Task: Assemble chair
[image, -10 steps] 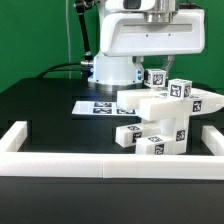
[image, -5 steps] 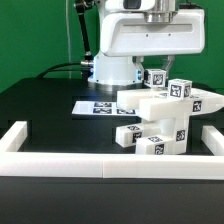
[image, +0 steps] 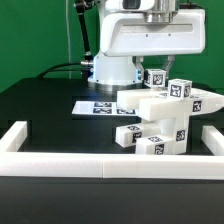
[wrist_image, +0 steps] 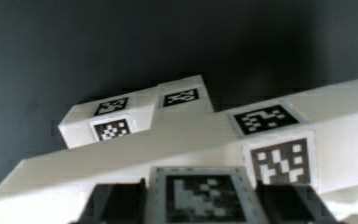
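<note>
The chair point(image: 165, 118) is a stack of white blocky parts with black-and-white tags, standing on the black table at the exterior view's right. My gripper point(image: 156, 70) hangs right above it, its jaws closed on a small tagged chair part point(image: 157, 78) at the top of the stack. In the wrist view my gripper point(wrist_image: 202, 205) has a dark finger point(wrist_image: 119, 203) on each side of that tagged part point(wrist_image: 201, 190). Beyond it lie a broad white slab point(wrist_image: 105, 160) and other tagged blocks point(wrist_image: 137, 112).
The marker board point(image: 93, 107) lies flat on the table behind the chair. A low white border rail point(image: 70, 166) runs along the front and turns back at both ends. The arm's white base point(image: 112, 68) stands at the back.
</note>
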